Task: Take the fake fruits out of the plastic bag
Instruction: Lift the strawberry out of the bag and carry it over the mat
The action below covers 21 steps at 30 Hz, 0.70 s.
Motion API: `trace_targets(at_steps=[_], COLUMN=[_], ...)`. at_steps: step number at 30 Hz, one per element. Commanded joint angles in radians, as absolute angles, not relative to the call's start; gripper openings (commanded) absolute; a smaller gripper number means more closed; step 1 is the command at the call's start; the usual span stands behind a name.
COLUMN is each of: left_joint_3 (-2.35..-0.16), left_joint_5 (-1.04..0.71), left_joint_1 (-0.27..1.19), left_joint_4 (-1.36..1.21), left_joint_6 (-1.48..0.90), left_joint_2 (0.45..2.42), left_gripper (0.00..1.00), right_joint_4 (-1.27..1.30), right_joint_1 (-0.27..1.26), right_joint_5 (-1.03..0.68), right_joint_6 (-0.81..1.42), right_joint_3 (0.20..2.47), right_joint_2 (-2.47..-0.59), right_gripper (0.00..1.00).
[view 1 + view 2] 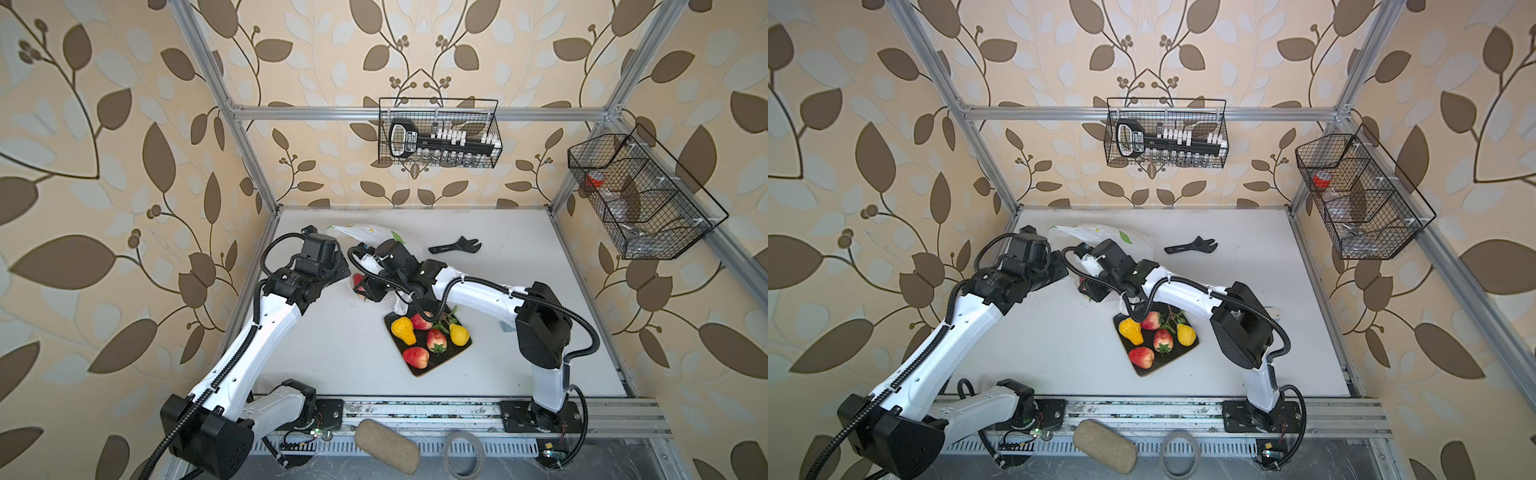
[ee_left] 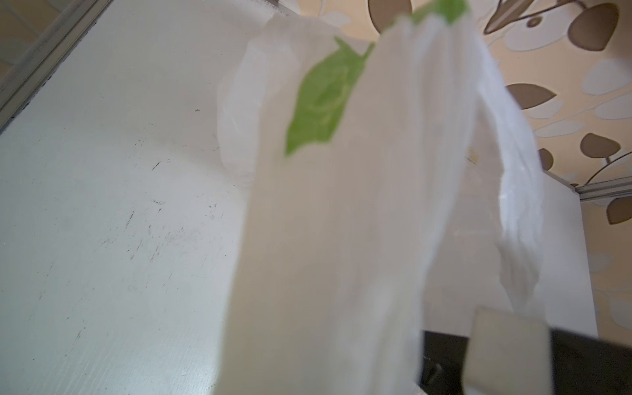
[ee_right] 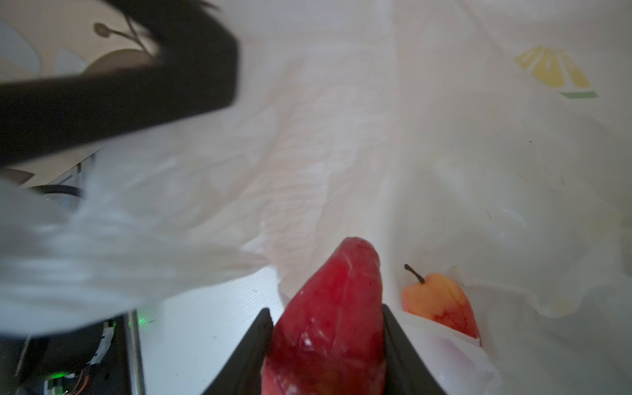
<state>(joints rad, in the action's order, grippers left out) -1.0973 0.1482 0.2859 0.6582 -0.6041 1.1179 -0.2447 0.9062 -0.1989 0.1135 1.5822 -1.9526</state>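
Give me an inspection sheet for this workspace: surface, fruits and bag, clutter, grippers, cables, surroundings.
Surface: white table, lightly scuffed.
Job's things: five fake fruits on the black tray; plastic bag behind the arms, with an orange fruit lying in its folds.
Clutter: black wrench on the table; tape roll and burlap pad by the front rail.
Grippers: left gripper shut, holding the bag's edge up; right gripper shut on a red fruit at the bag's mouth.
Cables: black conduit loops along both arms; the right arm's crosses above the tray's far corner.
Surroundings: two wire baskets on the frame; leaf wallpaper.
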Motion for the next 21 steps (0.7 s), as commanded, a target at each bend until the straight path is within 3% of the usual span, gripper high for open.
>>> trace_targets(at_steps=[1,7,15,21], left_joint_3=[-1.127,-1.104,-1.065,-1.083], left_joint_5=[0.107,0.065,0.019,0.021], left_joint_1=[0.256,0.249,0.249,0.249], left_joint_4=[0.634,0.636,0.649,0.644], left_joint_6=[-0.582,-0.575,-0.563,-0.560], left_joint_2=[1.129,1.129,1.111,1.130], left_gripper=[0.00,0.00,0.00,0.00], right_joint_4=[-0.270,-0.301,-0.302,-0.328], right_joint_1=[0.907,0.906,0.901,0.835], right_joint_5=[-0.267,-0.333,-0.407,-0.283], right_joint_6=[0.071,0.088,0.145,0.241], right_joint_3=[1.555,1.544,1.351,1.135], right_joint_2=[-1.885,-1.767,-1.515,-1.325], right_gripper=[0.40,0.40,0.40,0.40])
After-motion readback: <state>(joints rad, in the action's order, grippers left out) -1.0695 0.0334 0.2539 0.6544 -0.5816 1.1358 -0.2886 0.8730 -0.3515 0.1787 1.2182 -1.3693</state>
